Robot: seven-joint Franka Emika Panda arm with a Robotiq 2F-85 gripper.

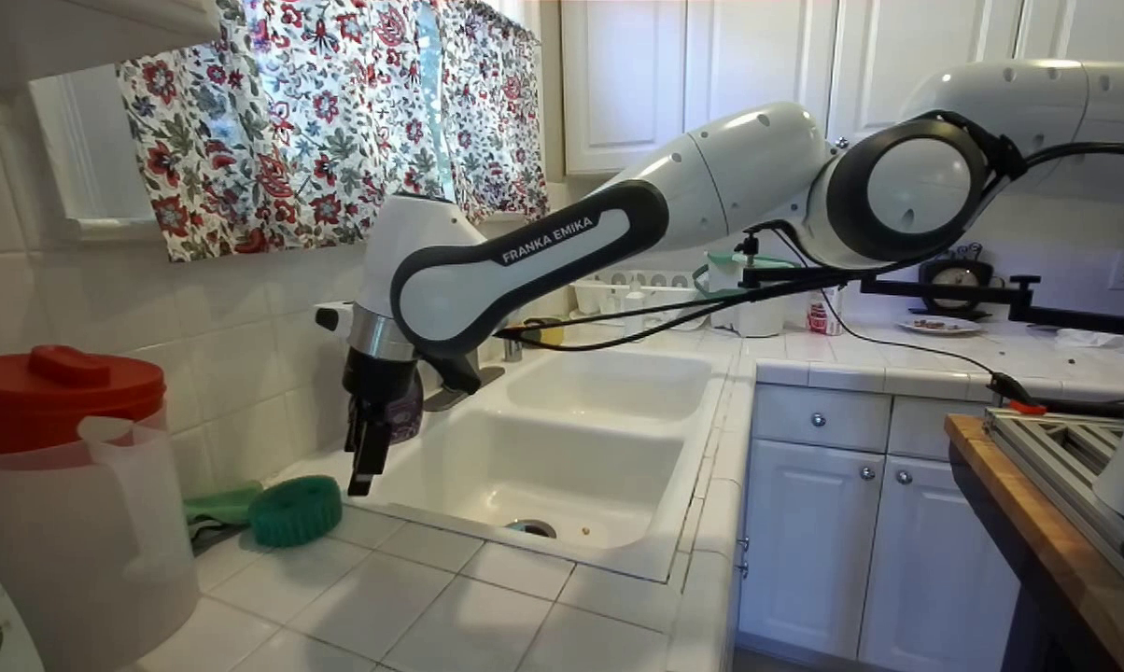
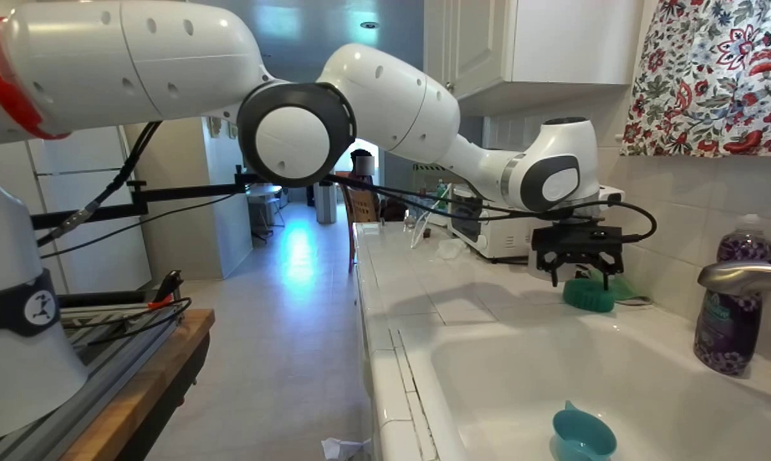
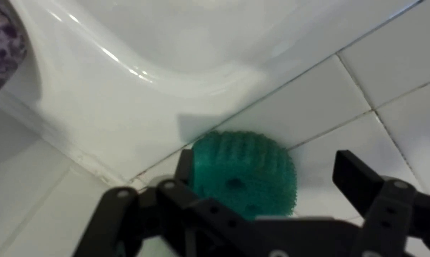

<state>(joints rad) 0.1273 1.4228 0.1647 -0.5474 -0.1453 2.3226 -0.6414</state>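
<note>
My gripper (image 3: 265,160) stands open, pointing down over a green round scrubber (image 3: 243,171) with a ridged side and dark holes. In the wrist view the scrubber appears between the fingers, close to the left one, with a wide gap on the right side; nothing is held. Its lower part is hidden behind the gripper body. In an exterior view the scrubber (image 1: 296,511) rests on the tiled counter by the sink corner, with the gripper (image 1: 361,481) just beside and above it. From the opposite direction, both fingertips hang around the top of the scrubber (image 2: 588,298); contact cannot be made out.
A white double sink (image 1: 562,457) lies alongside, with a teal cup (image 2: 584,435) inside. A purple soap bottle (image 2: 728,326) stands near the faucet (image 2: 744,278). A pitcher with a red lid (image 1: 58,392) and a green item (image 1: 226,504) are by the tiled wall.
</note>
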